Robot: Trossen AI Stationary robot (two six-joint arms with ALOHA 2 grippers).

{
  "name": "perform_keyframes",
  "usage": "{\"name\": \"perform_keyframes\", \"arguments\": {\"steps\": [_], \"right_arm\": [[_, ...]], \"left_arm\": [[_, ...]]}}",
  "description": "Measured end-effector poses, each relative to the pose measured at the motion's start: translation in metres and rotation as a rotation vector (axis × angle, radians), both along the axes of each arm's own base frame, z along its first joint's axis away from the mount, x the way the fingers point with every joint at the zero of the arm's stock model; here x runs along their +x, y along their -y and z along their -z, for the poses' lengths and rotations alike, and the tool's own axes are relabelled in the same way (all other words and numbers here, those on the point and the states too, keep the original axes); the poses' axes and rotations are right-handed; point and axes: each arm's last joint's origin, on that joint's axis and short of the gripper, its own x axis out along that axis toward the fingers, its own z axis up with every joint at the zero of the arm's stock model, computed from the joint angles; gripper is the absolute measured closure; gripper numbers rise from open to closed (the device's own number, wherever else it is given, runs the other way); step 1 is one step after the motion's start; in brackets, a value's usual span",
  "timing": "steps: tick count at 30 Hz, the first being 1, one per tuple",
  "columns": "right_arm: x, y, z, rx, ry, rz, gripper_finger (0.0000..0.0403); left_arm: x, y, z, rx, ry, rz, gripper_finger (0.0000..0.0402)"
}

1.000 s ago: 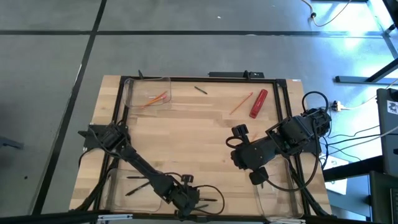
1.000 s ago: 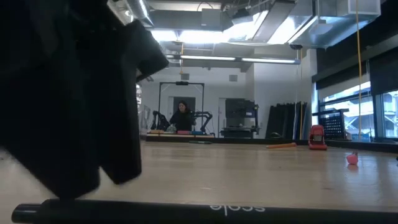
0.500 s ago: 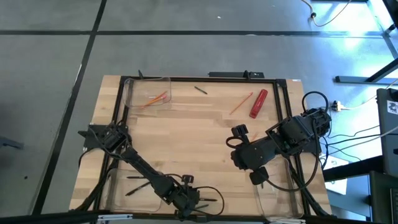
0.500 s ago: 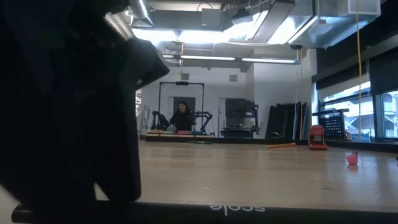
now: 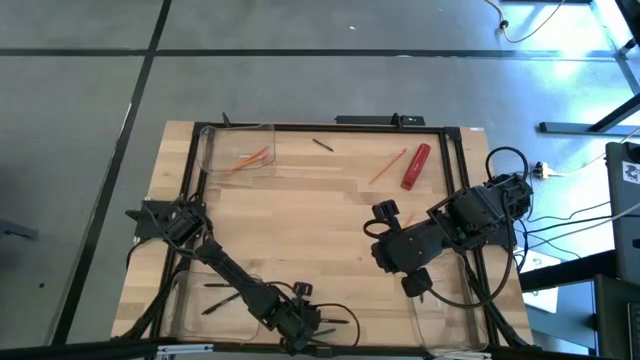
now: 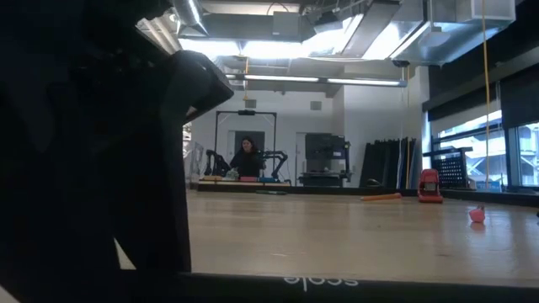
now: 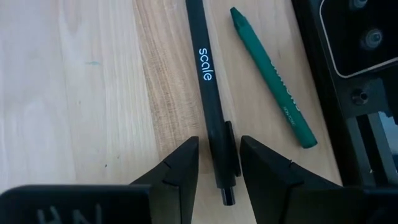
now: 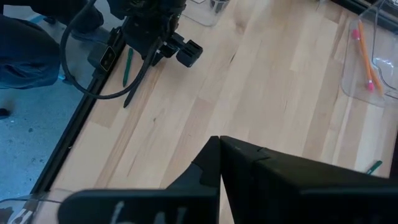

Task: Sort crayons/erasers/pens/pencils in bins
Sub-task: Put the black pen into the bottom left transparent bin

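A black pen point(image 7: 208, 93) printed "scale" lies flat on the wood at the table's near edge, and also shows in the low view point(image 6: 286, 279). My left gripper point(image 7: 219, 162) is open and low over it, with one finger on each side of its clip end. It shows in the high view point(image 5: 312, 322). A green crayon point(image 7: 273, 81) lies beside the pen. My right gripper point(image 8: 219, 143) is shut and empty above the table's right half point(image 5: 383, 252). Clear bins stand at the far left point(image 5: 237, 150), holding pencils, at the near left point(image 5: 210, 298), holding pens, and at the near right point(image 5: 447, 318). My left gripper's fingers point(image 7: 180, 168) come down from above and stand close on either side of the pen's clip end point(image 7: 225, 146), across the pen. I cannot tell whether they touch it. The pen lies flat on the table.
A thick red cylinder point(image 5: 416, 166) and an orange pencil point(image 5: 388, 166) lie at the far right. A short green crayon point(image 5: 322, 145) lies at the far middle. A pink bit point(image 6: 477, 215) lies on the table's right. The black frame rail point(image 7: 348, 93) runs close beside the crayon.
My left gripper has gone down onto the black pen at the near edge; in the low view its dark bulk sinks until it covers the pen's end. The pen has stayed where it was.
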Motion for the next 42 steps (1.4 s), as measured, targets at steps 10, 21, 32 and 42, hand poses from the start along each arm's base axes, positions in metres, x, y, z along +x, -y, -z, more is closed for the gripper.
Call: {"name": "perform_keyframes", "arguments": {"steps": [10, 21, 32, 42], "right_arm": [[0.000, 0.000, 0.000, 0.000, 0.000, 0.000, 0.0393], [0.000, 0.000, 0.000, 0.000, 0.000, 0.000, 0.0393], [0.000, 0.000, 0.000, 0.000, 0.000, 0.001, 0.0393], [0.000, 0.000, 0.000, 0.000, 0.000, 0.000, 0.0393]], "left_arm": [[0.001, -0.003, 0.001, 0.006, -0.007, -0.006, 0.0306], [0.002, -0.005, 0.001, 0.011, -0.010, -0.014, 0.0361], [0.002, -0.005, 0.000, -0.019, -0.017, -0.059, 0.0376], [0.000, -0.012, -0.014, 0.012, 0.015, -0.109, 0.0373]]}}
